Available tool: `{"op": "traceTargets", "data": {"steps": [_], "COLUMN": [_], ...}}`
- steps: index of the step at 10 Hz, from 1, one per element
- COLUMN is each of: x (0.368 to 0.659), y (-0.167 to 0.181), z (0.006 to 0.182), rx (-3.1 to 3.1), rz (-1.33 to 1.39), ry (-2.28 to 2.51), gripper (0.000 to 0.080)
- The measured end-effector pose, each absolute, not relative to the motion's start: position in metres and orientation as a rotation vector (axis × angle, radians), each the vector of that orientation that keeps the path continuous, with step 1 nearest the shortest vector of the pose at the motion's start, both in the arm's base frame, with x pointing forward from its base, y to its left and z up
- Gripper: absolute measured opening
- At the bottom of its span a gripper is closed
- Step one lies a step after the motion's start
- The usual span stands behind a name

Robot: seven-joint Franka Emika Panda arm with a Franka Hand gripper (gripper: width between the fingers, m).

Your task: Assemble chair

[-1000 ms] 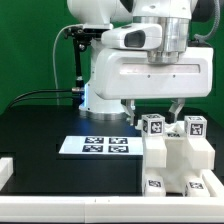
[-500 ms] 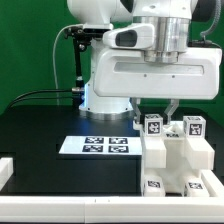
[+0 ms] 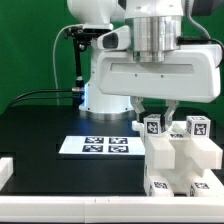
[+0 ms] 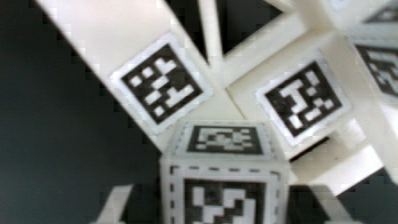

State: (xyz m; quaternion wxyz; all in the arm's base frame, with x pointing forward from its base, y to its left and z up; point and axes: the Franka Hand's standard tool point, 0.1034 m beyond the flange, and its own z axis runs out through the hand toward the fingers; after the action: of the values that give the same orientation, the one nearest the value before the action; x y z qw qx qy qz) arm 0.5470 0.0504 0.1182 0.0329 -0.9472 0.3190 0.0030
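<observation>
1. The chair (image 3: 180, 160), a blocky white cluster of parts, is standing at the worktop's (image 3: 40, 125) corner on the exterior view's right, toward the near edge, with its bulk overlapping the white raised border (image 3: 60, 198) there.
2. Its long axis is hard to call: the stepped lower blocks are spreading sideways along the near edge, while two short posts are rising upright from the top.
3. The nearer post (image 3: 154, 126) and the second post (image 3: 195, 127) are each carrying a black-and-white square tag that is facing the exterior camera; further tags are showing low on the front blocks.
4. In the wrist view, one tagged post (image 4: 222, 170) is pointing up toward the camera, with slanted white bars (image 4: 169, 80) bearing larger tags lying beyond it.
5. All the pieces are looking chunky, matte white and square-edged.
6. The pincer (image 3: 154, 110) is hanging straight down from the arm over the nearer post, its two fingers (image 3: 139, 108) standing on either side of the post's top.
7. The jaws are partly closed, about as wide as the post, and they seem to be gripping it, though real contact is not clear in either view.
8. The marker board (image 3: 98, 146) is lying flat on the worktop just beside the chair, on the exterior view's left.
</observation>
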Motion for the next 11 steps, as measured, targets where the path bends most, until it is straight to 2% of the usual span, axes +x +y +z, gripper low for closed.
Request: {"op": "traceTargets", "data": {"steps": [3,5,8,9,10,11], "x": [0.5475,0.5487,0.5488,0.5487,0.5500,0.5511], "y": [0.0497,0.0505,0.0501,0.0502,0.0510,0.0534], "z": [0.1175,0.1176,0.1169,0.1168,0.1178,0.1186], "rx": [-2.803,-2.485,-2.420,-2.431,-2.563,-2.664], "rz": [0.014,0.036,0.035,0.035,0.017,0.006], "ry": [1.263,1.761,1.844,1.830,1.644,1.469], "gripper": [0.0282,0.0282,0.0283,0.0534,0.0534,0.0624]}}
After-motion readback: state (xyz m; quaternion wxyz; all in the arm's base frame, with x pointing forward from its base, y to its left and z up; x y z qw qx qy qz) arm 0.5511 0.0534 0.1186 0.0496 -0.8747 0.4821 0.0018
